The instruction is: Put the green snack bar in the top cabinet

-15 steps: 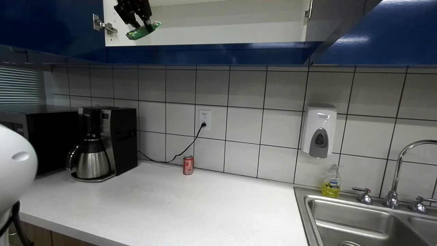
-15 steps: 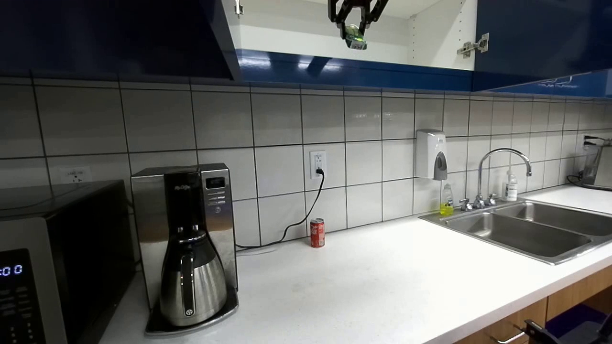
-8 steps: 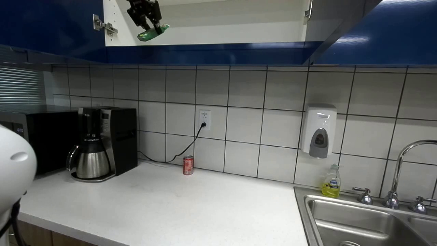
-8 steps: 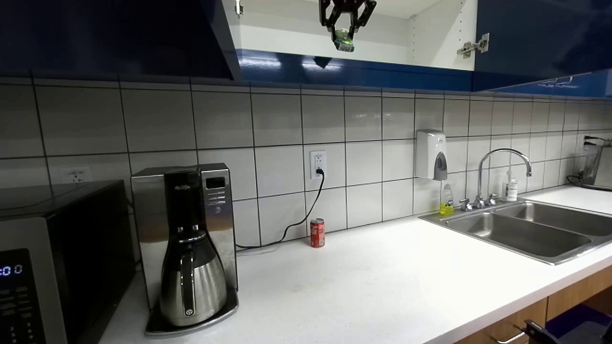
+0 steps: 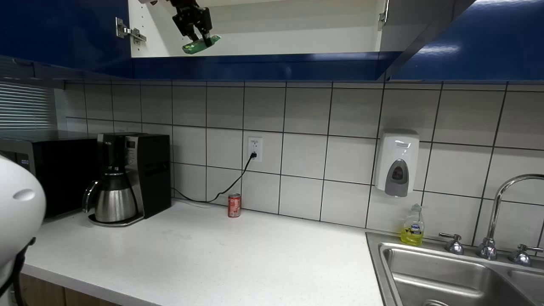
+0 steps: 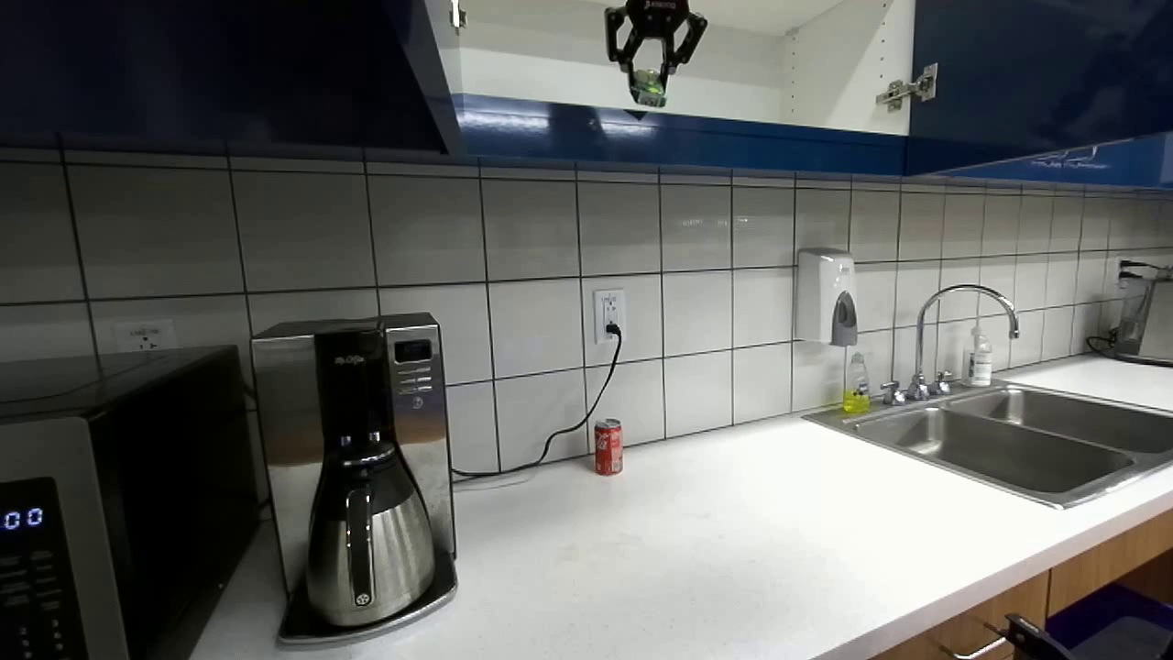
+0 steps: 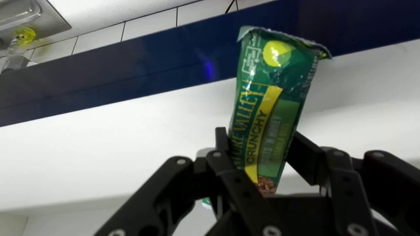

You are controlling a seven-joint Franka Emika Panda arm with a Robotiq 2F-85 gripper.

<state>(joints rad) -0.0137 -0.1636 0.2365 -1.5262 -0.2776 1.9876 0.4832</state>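
the white countertop (image 6: 678, 559) is the support surface. these items stand directly on it in both exterior views: a microwave (image 6: 151, 486); a coffee maker (image 6: 353, 394), just beside it; a red can (image 6: 608, 447), upright, near the rear edge. a steel sink (image 5: 381, 267) is recessed into the surface, well apart from the can. in an exterior view, an appliance (image 6: 1153, 321), partly cut off, stands beyond the sink.

The arm's casing (image 5: 19, 208) is smooth, rounded and white, with an oval dimple (image 5: 24, 195) in its side and a black cable (image 5: 19, 263) beneath. The gripper (image 6: 649, 85) is black, small pale lettering (image 6: 660, 4) across its body; round grey screw heads (image 7: 180, 161) dot its thick links (image 7: 151, 193), and the fingers (image 7: 303, 157) are blocky.
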